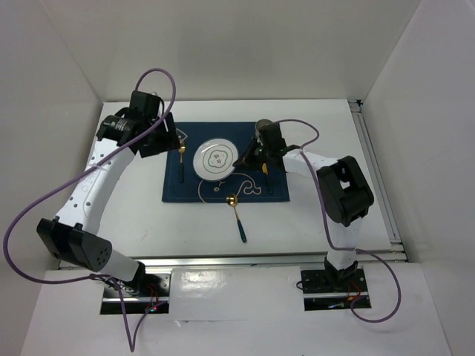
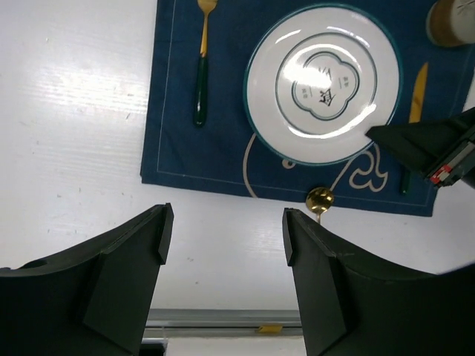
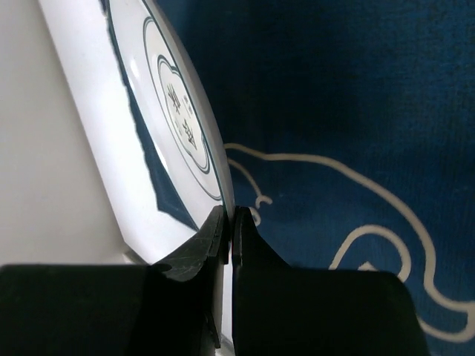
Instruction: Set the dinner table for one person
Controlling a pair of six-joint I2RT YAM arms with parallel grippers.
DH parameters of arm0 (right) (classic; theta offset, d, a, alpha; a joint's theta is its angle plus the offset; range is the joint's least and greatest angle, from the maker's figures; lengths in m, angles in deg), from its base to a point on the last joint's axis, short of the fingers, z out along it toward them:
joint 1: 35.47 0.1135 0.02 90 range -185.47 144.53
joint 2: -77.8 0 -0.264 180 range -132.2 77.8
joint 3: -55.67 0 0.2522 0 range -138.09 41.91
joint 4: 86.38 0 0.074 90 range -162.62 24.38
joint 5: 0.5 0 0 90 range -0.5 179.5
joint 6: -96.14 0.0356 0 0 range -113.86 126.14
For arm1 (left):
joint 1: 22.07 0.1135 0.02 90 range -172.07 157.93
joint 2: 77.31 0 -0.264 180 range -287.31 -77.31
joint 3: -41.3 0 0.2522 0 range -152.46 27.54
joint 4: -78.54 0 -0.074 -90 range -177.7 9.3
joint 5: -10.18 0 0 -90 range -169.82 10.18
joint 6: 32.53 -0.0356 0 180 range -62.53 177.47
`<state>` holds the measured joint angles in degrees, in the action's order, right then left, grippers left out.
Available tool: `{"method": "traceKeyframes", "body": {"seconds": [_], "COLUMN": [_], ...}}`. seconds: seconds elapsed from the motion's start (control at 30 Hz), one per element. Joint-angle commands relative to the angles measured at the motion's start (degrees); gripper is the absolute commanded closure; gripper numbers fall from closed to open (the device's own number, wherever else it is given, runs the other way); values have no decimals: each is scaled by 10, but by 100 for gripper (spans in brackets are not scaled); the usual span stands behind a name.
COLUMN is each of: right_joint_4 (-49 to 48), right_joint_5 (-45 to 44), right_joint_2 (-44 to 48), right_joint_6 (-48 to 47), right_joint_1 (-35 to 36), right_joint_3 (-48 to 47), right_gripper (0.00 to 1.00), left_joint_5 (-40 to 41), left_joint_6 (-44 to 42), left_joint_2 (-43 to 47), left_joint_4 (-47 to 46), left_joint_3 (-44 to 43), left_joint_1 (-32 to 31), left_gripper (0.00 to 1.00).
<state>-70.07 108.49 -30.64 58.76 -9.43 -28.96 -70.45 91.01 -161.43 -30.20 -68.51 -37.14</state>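
The white dinner table (image 1: 133, 215) carries a dark blue placemat (image 1: 185, 189). A white plate with green rings (image 1: 217, 159) sits at the placemat's middle. My right gripper (image 1: 240, 162) is shut on the plate's near right rim; in the right wrist view its jaws (image 3: 228, 222) pinch the rim of the plate (image 3: 171, 111). I cannot tell whether the plate is lifted. My left gripper (image 1: 152, 144) is open and empty, above the table left of the mat. In the left wrist view the gripper (image 2: 225, 222) frames bare table (image 2: 74, 148) below the plate (image 2: 323, 80).
A gold fork with a green handle (image 2: 202, 74) lies left of the plate and a gold knife (image 2: 418, 96) right of it. A gold spoon (image 1: 237, 215) lies across the mat's near edge. A cup (image 2: 451, 21) stands far right. A metal rail (image 1: 274, 259) runs along the near edge.
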Motion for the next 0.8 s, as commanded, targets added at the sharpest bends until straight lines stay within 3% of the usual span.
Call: {"method": "traceKeyframes", "body": {"seconds": [0.0,0.17,0.3,0.33,0.4,0.57,0.77], "right_joint_4": [-90,-87,-35,-13,10,89,235], "right_joint_5": [22,21,-1,-11,-37,-98,-199], "right_joint_2": [-20,-45,-46,-38,-27,49,120], "right_joint_6": [28,42,22,15,-6,-76,-175], "right_joint_1": [3,-3,3,3,9,21,109], "right_joint_3": [-18,-18,-43,-43,-49,-31,4], "right_gripper": [100,100,63,42,28,24,24], "left_joint_5": [-4,13,46,32,18,-2,3], "left_joint_6": [13,7,13,13,18,18,12], "left_joint_2": [5,5,-33,-39,-47,-47,-47], "left_joint_4": [-5,-26,-26,-33,-40,-55,-55], "left_joint_3": [23,54,101,108,118,132,125], "left_joint_1": [5,5,17,17,17,17,22], "left_gripper": [22,19,16,18,22,23,23]}}
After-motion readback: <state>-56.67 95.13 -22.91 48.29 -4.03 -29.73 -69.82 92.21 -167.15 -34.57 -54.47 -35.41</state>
